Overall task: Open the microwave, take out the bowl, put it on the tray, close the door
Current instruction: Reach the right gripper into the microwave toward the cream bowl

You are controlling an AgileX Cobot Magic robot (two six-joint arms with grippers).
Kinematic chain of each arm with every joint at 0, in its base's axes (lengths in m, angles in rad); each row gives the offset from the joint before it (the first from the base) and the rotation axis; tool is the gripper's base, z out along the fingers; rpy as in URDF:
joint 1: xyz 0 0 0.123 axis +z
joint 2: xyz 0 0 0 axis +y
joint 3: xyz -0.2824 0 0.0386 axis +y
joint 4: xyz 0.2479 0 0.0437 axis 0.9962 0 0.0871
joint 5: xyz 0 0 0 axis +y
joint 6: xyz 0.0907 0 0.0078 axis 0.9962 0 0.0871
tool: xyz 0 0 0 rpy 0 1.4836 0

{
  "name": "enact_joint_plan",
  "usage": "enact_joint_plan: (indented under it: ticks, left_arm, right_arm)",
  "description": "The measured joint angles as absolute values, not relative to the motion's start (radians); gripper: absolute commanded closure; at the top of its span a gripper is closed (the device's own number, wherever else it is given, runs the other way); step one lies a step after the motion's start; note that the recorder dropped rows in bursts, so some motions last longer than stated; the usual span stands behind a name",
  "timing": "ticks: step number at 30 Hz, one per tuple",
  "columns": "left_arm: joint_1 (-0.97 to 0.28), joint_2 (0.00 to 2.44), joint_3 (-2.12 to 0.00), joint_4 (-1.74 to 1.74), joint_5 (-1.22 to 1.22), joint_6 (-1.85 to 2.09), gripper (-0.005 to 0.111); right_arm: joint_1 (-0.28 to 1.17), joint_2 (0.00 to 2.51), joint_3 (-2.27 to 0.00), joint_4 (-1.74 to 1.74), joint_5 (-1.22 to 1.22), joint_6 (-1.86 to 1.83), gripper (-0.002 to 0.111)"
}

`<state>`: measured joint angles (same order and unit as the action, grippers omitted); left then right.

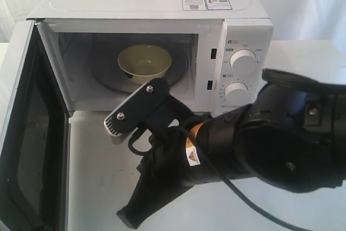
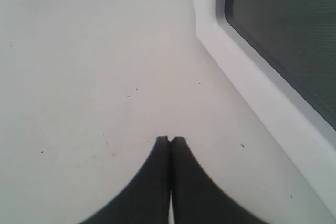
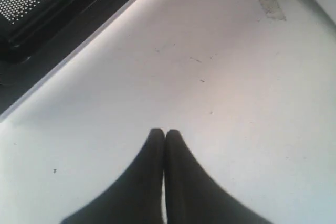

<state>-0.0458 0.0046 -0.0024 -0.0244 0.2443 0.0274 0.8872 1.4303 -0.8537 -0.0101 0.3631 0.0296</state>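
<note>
The white microwave point(image 1: 157, 4) stands at the back with its door point(image 1: 21, 133) swung wide open to the left. The cream-yellow bowl point(image 1: 144, 63) sits inside on the turntable. My right gripper point(image 3: 164, 132) is shut and empty over the white table, near the door's inner side point(image 3: 58, 30). In the exterior view the right gripper point(image 1: 131, 219) points down in front of the cavity, below the bowl. My left gripper point(image 2: 170, 140) is shut on nothing, well above the table beside the door's outer face point(image 2: 273, 103). It does not show in the exterior view. The tray is out of view.
The right arm's black bulk point(image 1: 270, 139) fills the lower right of the exterior view and hides the table there. Two round knobs point(image 1: 243, 61) sit on the microwave's right panel. A scrap of tape point(image 3: 269, 2) lies on the table.
</note>
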Motion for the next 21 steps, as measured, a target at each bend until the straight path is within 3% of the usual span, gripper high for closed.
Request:
enact_joint_plan:
  ticks: [4,9,11,21]
  left_arm:
    - [-0.046,0.005,-0.002,-0.024,0.244,0.027,0.107]
    - [-0.046,0.005,-0.002,-0.024,0.244,0.027,0.107]
    - [-0.046,0.005,-0.002,-0.024,0.244,0.027,0.107]
    - [-0.046,0.005,-0.002,-0.024,0.244,0.027,0.107]
  right_arm:
    - [0.887,1.430,-0.905,-0.105,0.407,0.034,0.099]
    - [0.887,1.444,-0.910,-0.255,0.406,0.034,0.070]
    - [0.887,1.465,-0.910,-0.312,0.384,0.034,0.063]
    - [0.887,1.590,-0.912,-0.570,0.183,0.016,0.060]
